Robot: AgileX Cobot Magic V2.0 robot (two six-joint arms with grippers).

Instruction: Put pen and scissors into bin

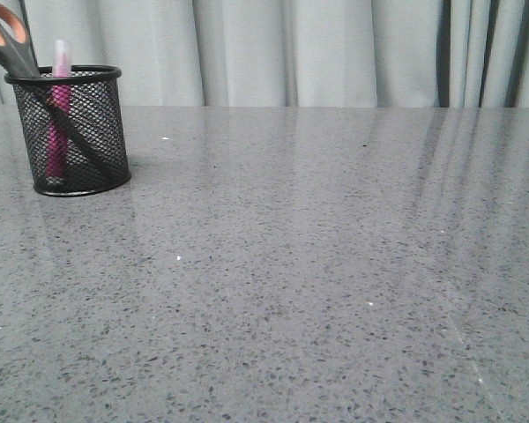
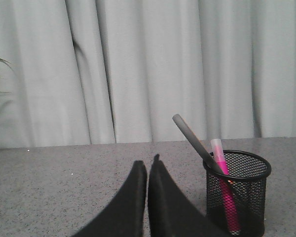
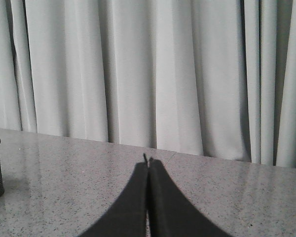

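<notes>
The pen (image 1: 59,106) and scissors (image 1: 13,44) are standing in the bin (image 1: 70,132), leaning on its rim, so the task appears complete. The left gripper (image 2: 148,170) and right gripper (image 3: 148,168) are resting fully closed, gripping nothing, apart from the bin.

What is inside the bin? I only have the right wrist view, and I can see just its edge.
Observer: The pen stands in the bin, its cap poking above the rim.
Operator: And the scissors?
Observer: The scissors are in it as well, blades down, with the handles leaning out over the rim.
Operator: Is the left hand holding anything?
Observer: No, the left hand is shut on nothing and is apart from the bin.
</notes>
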